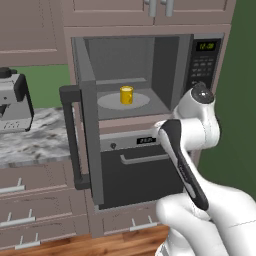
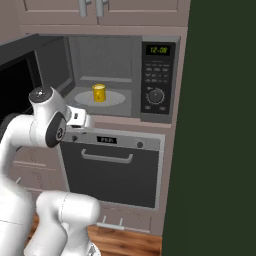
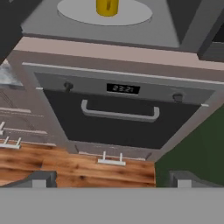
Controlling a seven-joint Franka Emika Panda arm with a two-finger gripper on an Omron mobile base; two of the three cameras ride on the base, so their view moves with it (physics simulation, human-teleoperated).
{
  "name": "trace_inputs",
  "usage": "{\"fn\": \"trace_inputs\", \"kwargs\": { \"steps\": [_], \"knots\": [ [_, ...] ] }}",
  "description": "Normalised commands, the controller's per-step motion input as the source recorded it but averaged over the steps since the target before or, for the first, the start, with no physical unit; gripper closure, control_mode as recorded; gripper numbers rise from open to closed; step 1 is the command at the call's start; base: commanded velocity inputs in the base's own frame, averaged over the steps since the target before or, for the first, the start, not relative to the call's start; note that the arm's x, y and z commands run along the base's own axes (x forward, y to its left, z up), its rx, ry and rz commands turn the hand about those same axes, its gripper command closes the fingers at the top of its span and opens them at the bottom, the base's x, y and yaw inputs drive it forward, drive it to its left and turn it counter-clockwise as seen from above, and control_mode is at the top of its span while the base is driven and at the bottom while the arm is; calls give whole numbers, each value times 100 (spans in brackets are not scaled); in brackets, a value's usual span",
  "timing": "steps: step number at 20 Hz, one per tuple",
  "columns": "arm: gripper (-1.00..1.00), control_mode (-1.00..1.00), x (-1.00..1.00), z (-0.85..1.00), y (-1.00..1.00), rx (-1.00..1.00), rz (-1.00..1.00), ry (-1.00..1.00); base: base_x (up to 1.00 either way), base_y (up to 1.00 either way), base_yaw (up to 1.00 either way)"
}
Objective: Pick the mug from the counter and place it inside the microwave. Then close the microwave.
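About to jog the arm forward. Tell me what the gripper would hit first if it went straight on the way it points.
Probably the oven door: the hand view looks down on its dark glass and handle, which sit mid-frame. The open gripper holds nothing. Depth is unclear, so that is a judgement. The mug sits above that line, inside the microwave.

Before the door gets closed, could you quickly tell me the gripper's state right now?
Gripper: open, holding nothing; the mug sits inside the microwave.
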Motion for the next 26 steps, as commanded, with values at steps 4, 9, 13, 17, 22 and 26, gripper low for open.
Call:
{"fn": "trace_inputs", "kwargs": {
  "steps": [4, 9, 13, 17, 22, 26],
  "knots": [
    [-100, -100, -62, 0, 0, 0, 0, -10, 0, 0, 0],
    [-100, -100, -63, 9, 0, 0, 0, -19, 0, 0, 0],
    [-100, -100, -59, 20, 0, 0, 0, -18, 0, 0, 0],
    [-100, -100, -48, 23, 0, 0, 0, -8, 0, 0, 0],
    [-100, -100, -61, 24, 0, 0, 0, -5, 0, 0, 0],
    [-100, -100, -73, 3, 0, 0, 0, -21, 0, 0, 0]
  ]
}}
